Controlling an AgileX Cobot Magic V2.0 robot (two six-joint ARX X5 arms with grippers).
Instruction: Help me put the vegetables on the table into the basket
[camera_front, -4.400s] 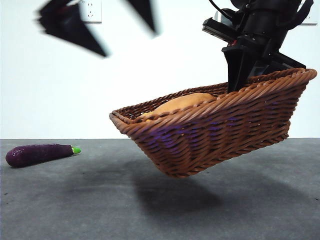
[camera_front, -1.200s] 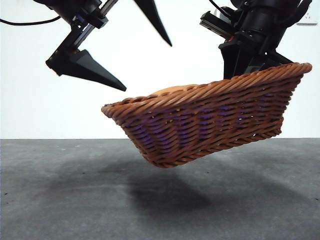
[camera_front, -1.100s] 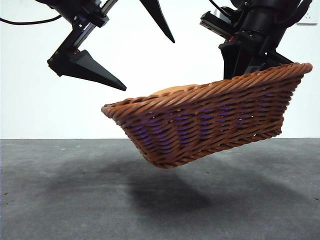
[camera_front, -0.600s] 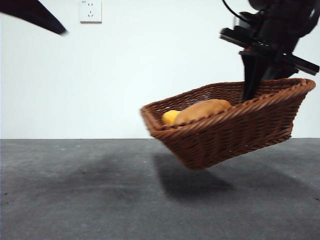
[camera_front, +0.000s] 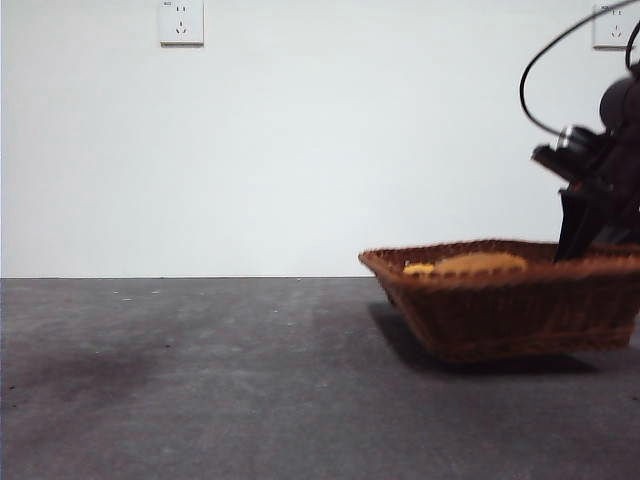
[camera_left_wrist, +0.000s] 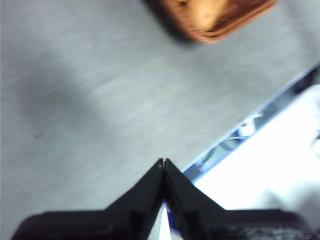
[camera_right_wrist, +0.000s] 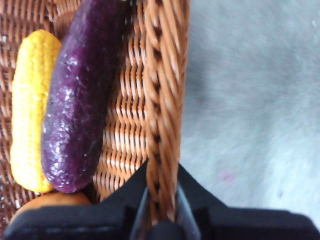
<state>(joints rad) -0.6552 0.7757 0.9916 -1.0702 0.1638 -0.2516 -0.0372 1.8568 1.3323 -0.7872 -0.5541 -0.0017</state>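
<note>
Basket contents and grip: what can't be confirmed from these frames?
- Eggplant: hidden behind the basket wall in the front view.
- Potato: only a sliver in the right wrist view, cut off by the right end effector.
- Basket's right end: cut off by the front view's edge.
- Basket in the left wrist view: blurred and cropped.

Lab, bare white wall (camera_front: 300, 150), grey table (camera_front: 200, 380)

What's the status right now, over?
Right gripper clamped on basket rim. Left gripper shut, empty. Eggplant, corn, potato inside.
</note>
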